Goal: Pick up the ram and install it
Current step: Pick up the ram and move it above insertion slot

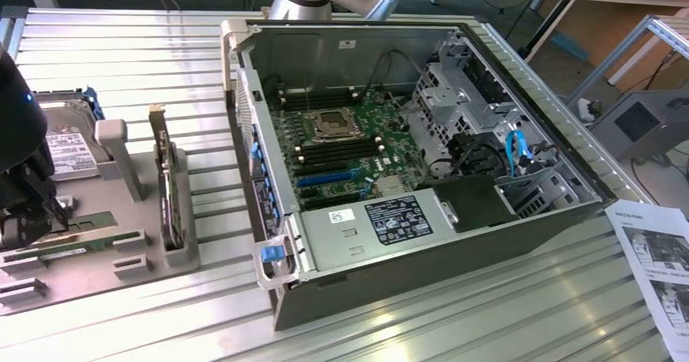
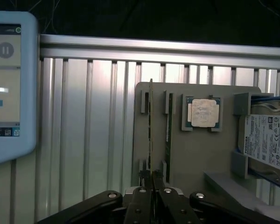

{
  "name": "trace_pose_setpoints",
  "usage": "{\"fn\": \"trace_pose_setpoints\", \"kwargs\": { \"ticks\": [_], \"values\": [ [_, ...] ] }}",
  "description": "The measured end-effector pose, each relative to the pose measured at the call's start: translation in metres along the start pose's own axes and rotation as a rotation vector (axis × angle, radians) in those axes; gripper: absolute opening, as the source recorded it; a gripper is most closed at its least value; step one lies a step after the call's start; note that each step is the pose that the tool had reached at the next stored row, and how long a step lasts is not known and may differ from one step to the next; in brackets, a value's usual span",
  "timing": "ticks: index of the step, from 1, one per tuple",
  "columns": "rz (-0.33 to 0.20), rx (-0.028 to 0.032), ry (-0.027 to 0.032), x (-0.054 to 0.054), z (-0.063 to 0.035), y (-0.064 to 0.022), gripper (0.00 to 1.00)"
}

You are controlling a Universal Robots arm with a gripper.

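Pincer (image 2: pixel 152 178) is pinched nearly shut on the ram (image 2: pixel 150 116) held edgewise above the gray tray (image 2: pixel 200 149), exterior view's lower left.

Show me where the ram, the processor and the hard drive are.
ram (image 2: pixel 150 122), wrist view, middle of its long edge.
processor (image 2: pixel 204 113), wrist view, centre of its silver lid.
hard drive (image 2: pixel 266 140), wrist view, on its white label.

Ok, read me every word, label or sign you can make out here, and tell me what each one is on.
"TOSHIBA": on the hard drive label.
Pause sign: on the tablet screen.
Too blurred to read: power supply sticker, paper sheet, processor lid, remaining tablet text.
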State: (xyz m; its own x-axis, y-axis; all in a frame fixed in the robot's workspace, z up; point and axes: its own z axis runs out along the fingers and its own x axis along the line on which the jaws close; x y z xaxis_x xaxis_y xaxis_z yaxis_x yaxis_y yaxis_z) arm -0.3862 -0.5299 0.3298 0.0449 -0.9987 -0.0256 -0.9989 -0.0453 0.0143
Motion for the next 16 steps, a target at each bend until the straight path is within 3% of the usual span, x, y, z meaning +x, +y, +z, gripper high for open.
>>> {"fn": "trace_pose_setpoints", "kwargs": {
  "ticks": [16],
  "values": [
    [0.000,0.0001,0.0000,-0.001,-0.0277,0.0004,0.13]
  ]
}}
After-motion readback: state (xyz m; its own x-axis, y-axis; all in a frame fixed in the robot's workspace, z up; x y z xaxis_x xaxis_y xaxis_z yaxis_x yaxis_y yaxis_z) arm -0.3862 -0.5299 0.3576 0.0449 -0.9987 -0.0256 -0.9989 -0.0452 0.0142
